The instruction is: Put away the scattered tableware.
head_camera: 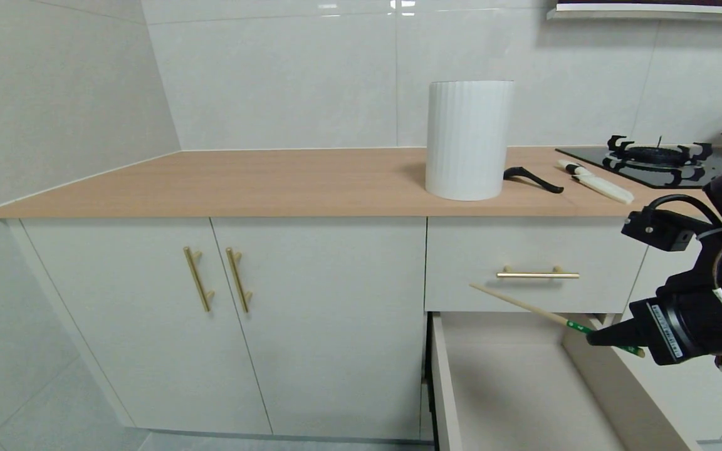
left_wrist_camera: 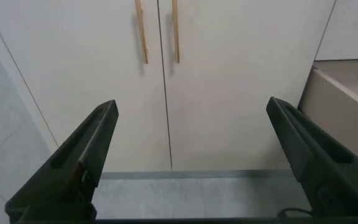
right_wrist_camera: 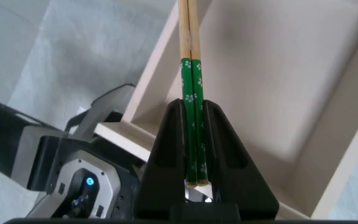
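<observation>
Right pincer (right_wrist_camera: 191, 106) clamped on a pair of chopsticks (right_wrist_camera: 189, 50). Their green flower-printed ends sit between the fingers and the bare wood tips stick out over the open drawer (right_wrist_camera: 272, 93). The right wrist view makes out two sticks side by side. The head view gives their slant up toward the shut drawer's handle (head_camera: 538, 274).

Left pincer (left_wrist_camera: 191, 109) spread wide, nothing in it, facing the cupboard doors (left_wrist_camera: 229, 81) low by the floor.

On the worktop (head_camera: 242, 181): white ribbed canister (head_camera: 467, 141), black-handled tool (head_camera: 533, 178), white-handled utensil (head_camera: 596, 183).
</observation>
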Motion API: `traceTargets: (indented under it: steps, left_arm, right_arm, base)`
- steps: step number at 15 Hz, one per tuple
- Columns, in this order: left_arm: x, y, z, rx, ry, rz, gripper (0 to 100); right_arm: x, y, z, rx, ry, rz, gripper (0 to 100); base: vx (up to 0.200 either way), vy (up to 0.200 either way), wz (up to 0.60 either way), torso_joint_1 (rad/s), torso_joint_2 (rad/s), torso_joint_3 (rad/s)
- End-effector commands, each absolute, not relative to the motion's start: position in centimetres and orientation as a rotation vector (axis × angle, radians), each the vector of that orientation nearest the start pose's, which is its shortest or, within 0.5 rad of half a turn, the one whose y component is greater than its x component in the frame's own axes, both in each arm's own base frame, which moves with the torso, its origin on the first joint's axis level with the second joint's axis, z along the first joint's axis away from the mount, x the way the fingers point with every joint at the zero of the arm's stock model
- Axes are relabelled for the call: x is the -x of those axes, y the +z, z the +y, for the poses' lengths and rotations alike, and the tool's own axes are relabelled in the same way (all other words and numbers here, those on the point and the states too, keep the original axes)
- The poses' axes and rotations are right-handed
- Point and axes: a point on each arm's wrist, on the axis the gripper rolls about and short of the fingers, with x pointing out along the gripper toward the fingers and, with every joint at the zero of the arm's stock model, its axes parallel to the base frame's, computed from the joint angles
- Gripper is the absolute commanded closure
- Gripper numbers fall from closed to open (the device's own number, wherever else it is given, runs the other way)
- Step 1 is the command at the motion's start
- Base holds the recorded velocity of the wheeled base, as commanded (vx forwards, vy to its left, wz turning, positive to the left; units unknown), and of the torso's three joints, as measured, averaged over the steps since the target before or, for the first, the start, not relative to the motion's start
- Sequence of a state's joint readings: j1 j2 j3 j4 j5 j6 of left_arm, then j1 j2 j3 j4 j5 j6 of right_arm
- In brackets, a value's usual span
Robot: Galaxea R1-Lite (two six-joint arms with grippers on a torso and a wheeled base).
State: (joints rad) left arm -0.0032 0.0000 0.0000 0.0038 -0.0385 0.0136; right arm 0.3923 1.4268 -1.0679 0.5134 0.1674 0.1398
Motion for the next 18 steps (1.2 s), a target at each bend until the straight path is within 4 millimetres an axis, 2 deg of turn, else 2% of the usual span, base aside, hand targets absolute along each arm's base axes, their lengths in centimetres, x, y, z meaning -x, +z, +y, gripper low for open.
traceTargets:
  steps: [1,5,7,9,12,18]
  left_arm:
    - [2.3,7.5,-0.1,-0.014,-0.041,0.004,0]
    - [2.3,7.5,-0.1,-0.014,-0.041,0.004,0]
    - [2.3,7.5,-0.1,-0.014,-0.041,0.004,0]
    - [2.3,7.5,-0.1,-0.014,-0.041,0.004,0]
    - [2.3,7.5,-0.1,-0.014,-0.041,0.004,0]
    - [2.3,7.5,-0.1,-0.014,-0.041,0.004,0]
  right_arm:
    - [-20.1,22.2,8.7,-0.024,0.456,0.941,100]
    - [-22.0,20.2,9.5,-0.006,0.438,1.023,100]
    - [-24.1,17.9,10.3,0.011,0.412,1.105,100]
    - [-26.8,14.6,11.1,0.061,0.314,1.195,100]
    - [-29.8,10.0,12.0,0.084,0.187,1.314,100]
    - [-32.6,4.5,13.5,0.046,0.069,1.343,100]
  base:
    - [0.000,0.000,0.00,0.000,0.00,0.000]
    - [0.000,0.000,0.00,-0.059,0.11,0.062]
    - [0.000,0.000,0.00,-0.006,0.03,0.013]
    - [0.000,0.000,0.00,0.000,0.00,0.000]
    - [0.000,0.000,0.00,0.000,0.00,0.000]
    - [0.000,0.000,0.00,0.000,0.00,0.000]
